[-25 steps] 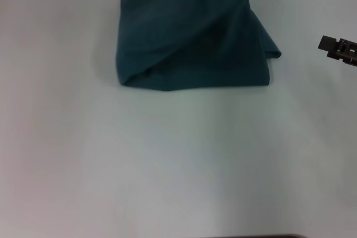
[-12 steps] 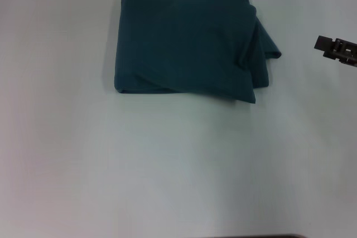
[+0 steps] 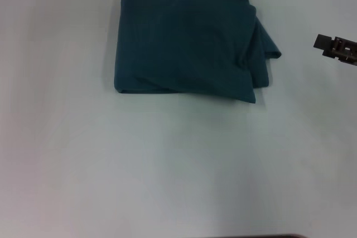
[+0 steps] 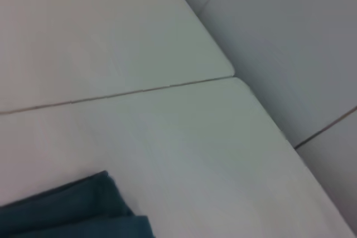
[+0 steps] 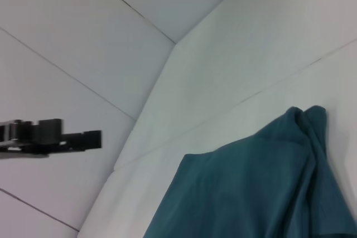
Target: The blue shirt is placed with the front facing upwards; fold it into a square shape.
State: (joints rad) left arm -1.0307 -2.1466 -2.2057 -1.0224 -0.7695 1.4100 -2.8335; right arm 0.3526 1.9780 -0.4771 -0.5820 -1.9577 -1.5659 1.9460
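The blue shirt (image 3: 189, 45) lies folded into a rough rectangle at the far middle of the table, plain side up, with bunched layers sticking out at its right edge (image 3: 268, 54). No gripper touches it. My right gripper (image 3: 336, 48) hangs to the right of the shirt, at the edge of the head view. My left gripper is outside the head view. The left wrist view holds only a corner of the shirt (image 4: 83, 210). In the right wrist view the shirt (image 5: 256, 188) lies below, and a black gripper (image 5: 53, 136), apparently the left one, hangs farther off past the table's edge.
The white table (image 3: 178, 165) stretches bare in front of the shirt. A table corner (image 4: 237, 77) and tiled floor (image 4: 301, 37) show beyond it in the left wrist view.
One second ago the shirt's top layer was raised at its far edge. It has since dropped flat over the lower layers. The right gripper has barely moved.
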